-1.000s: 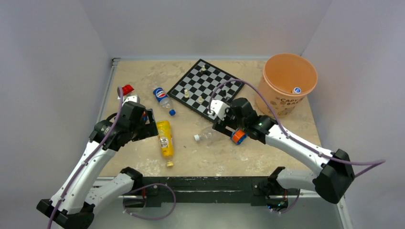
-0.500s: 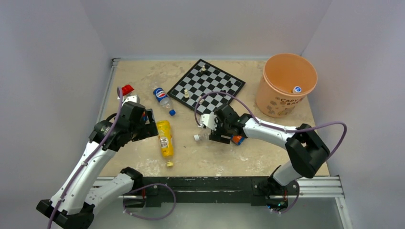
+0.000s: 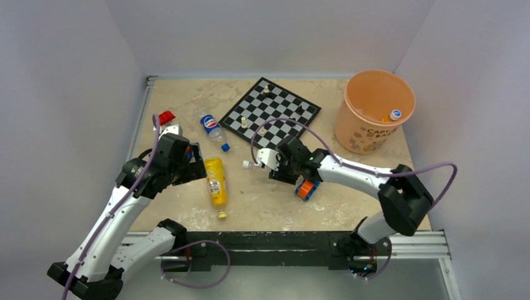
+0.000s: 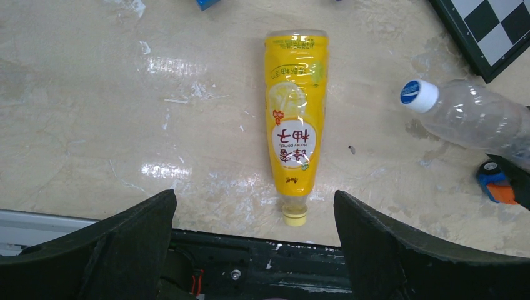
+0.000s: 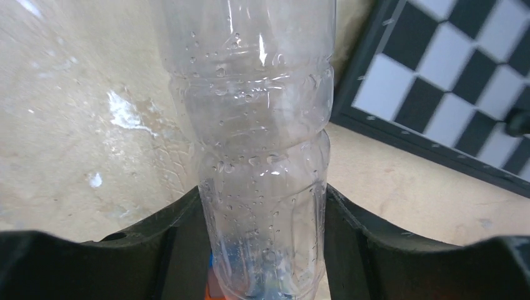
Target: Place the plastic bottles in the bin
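Right gripper (image 5: 261, 203) is pinching the plain clear bottle (image 5: 250, 94) at the centre of the beige marbled table (image 3: 187, 100); left gripper (image 4: 254, 197) is hanging wide open at lower left.

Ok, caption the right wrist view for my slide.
Right end effector clamps the clear bottle beside the chessboard.

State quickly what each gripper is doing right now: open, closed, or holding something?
Left gripper: open, holding nothing.
Right gripper: fingers closed on the plain clear bottle.
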